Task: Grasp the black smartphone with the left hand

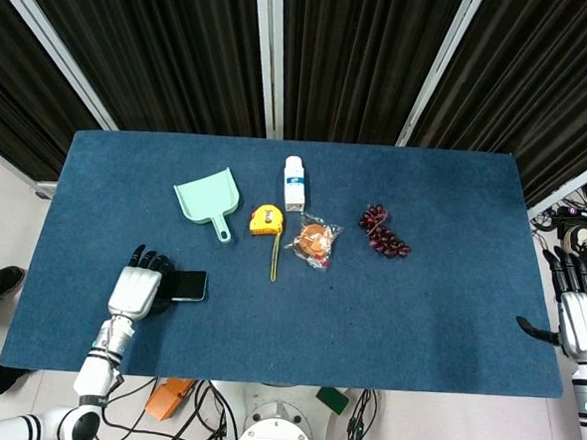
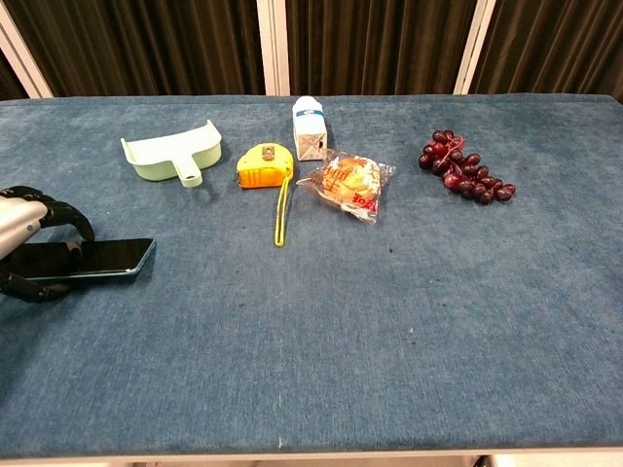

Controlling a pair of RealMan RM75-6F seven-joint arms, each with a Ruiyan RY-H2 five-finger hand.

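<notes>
The flat black rectangular smartphone (image 2: 92, 259) lies near the left front edge of the blue cloth-covered table (image 1: 437, 319), well apart from the mint-green plastic dustpan (image 1: 208, 199) and nearer to you than it. Its long axis runs left to right across the table; in the chest view the right end looks tipped slightly clear of the cloth, though you cannot be certain of that.

Your left hand (image 1: 142, 289) sits directly over the phone's left end, so the phone extends rightward out from under the palm. The dark fingers (image 2: 60, 213) curl over the far long edge while the thumb hooks under the near one. Read this as a grasp closing on the phone across its width; how firm the hold is cannot be told from either view.

Your right hand (image 1: 578, 319) hangs off the table's right edge, far from the phone, fingers apart and holding nothing.

The coming move probably turns on tightening across the narrow axis before lifting.
</notes>
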